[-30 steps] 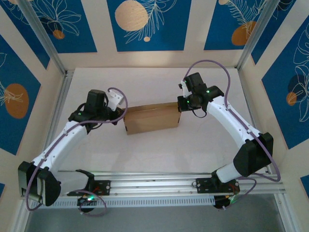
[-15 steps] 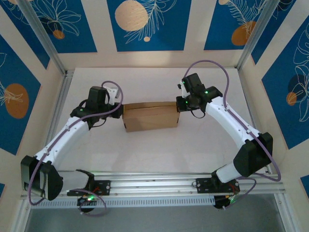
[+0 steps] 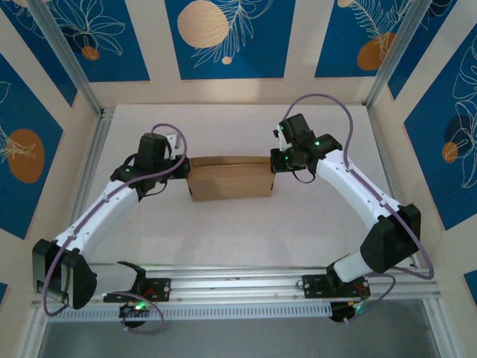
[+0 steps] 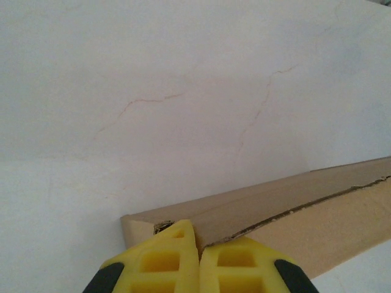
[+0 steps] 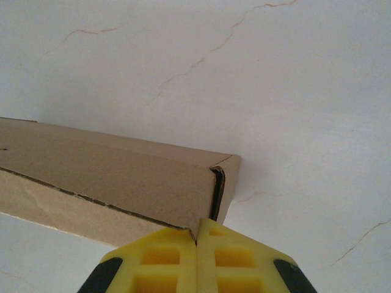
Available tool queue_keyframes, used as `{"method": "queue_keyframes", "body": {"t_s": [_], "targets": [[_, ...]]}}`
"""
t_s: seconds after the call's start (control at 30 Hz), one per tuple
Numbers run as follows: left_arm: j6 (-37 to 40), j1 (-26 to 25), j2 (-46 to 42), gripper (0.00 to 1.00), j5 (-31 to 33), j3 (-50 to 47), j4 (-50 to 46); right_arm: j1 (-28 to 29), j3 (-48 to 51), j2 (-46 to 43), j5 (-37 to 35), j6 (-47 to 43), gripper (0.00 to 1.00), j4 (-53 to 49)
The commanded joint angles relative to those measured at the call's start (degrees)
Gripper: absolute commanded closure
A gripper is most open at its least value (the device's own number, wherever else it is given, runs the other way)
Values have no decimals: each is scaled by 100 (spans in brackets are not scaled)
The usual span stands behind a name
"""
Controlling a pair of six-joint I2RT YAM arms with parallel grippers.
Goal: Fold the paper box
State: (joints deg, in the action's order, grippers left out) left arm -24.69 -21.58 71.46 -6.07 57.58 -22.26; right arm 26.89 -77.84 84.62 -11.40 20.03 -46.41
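In the middle of the white table (image 3: pixel 238 239) lies the plain brown cardboard mailer box (image 3: pixel 229 180), lid down, looking like a shallow closed rectangle. The left end effector (image 4: pixel 197 247) has its yellow fingers closed on the thin cardboard edge at the box's far left corner. The right end effector (image 5: pixel 197 238) is closed on the cardboard the same way at the far right corner. To my eye this is the closing step, squaring the ends. Next calls for an even inward push from both sides, so the box doesn't skid. I read no brand, label or print on the cardboard.
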Motion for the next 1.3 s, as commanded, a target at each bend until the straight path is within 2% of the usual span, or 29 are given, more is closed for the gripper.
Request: {"method": "queue_keyframes", "body": {"t_s": [0.0, 0.3, 0.8, 1.07, 1.27], "targets": [[-229, -100, -62, 100, 104, -209, 340, 61, 237, 26, 147, 68, 100, -306], [-177, -169, -378, 100, 264, -964, 802, 66, 376, -83, 97, 46, 100, -233], [341, -298, -708, 100, 693, -1512, 1032, 71, 805, -483, -92, -263, 100, 231], [339, -445, -932, 100, 1028, -1941, 1625, 124, 1520, -914, -126, -177, 100, 1080], [138, -665, -1075, 100, 1276, -2361, 1995, 287, 2070, -1284, -418, -170, 100, 1638]]}}
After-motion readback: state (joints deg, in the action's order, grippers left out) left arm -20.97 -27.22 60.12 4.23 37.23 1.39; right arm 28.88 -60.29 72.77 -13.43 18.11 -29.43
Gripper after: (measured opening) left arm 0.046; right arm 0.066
